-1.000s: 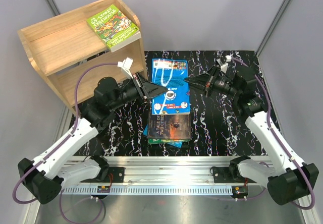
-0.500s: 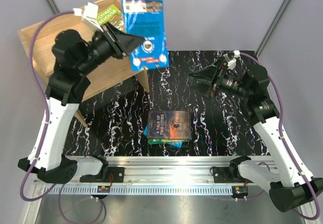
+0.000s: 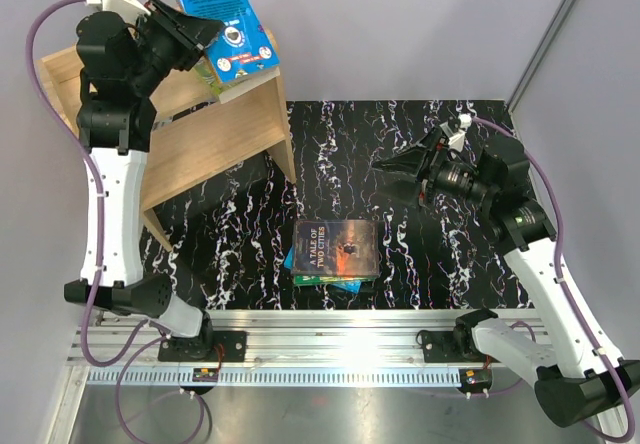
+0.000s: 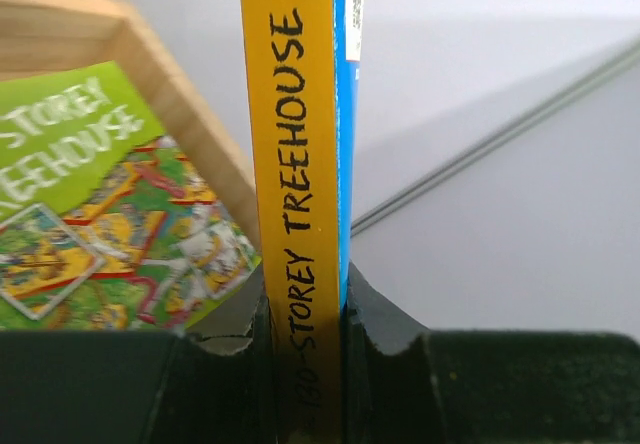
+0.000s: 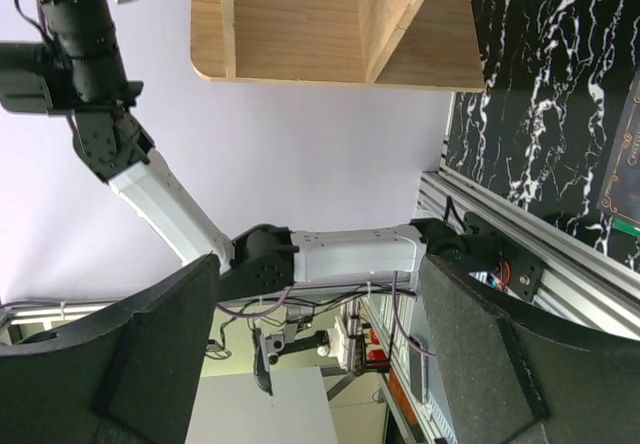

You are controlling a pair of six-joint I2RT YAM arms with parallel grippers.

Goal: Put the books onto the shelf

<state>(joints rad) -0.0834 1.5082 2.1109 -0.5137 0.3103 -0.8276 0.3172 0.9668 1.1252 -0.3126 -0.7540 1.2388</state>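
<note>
My left gripper (image 3: 200,32) is raised over the top of the wooden shelf (image 3: 205,139), shut on a blue book (image 3: 228,14). In the left wrist view its yellow "Treehouse" spine (image 4: 295,154) stands clamped between the jaws of the left gripper (image 4: 305,314). A green Treehouse book (image 4: 90,214) lies on the shelf's top tier, mostly hidden in the top view. The brown "A Tale of Two Cities" (image 3: 337,247) tops a small stack on the black table, with a green book's edge (image 3: 322,280) under it. My right gripper (image 3: 388,176) hovers open and holds nothing, up and to the right of the stack.
The table (image 3: 450,264) is black marbled, with a metal rail (image 3: 330,344) along its near edge. Grey walls close in at the back and sides. In the right wrist view the shelf (image 5: 300,24) and the left arm's white link (image 5: 350,254) show between the open fingers (image 5: 160,364).
The left arm has lifted the blue book off the stack and swung it up and left over the shelf. The right gripper has opened and drawn back slightly right.
</note>
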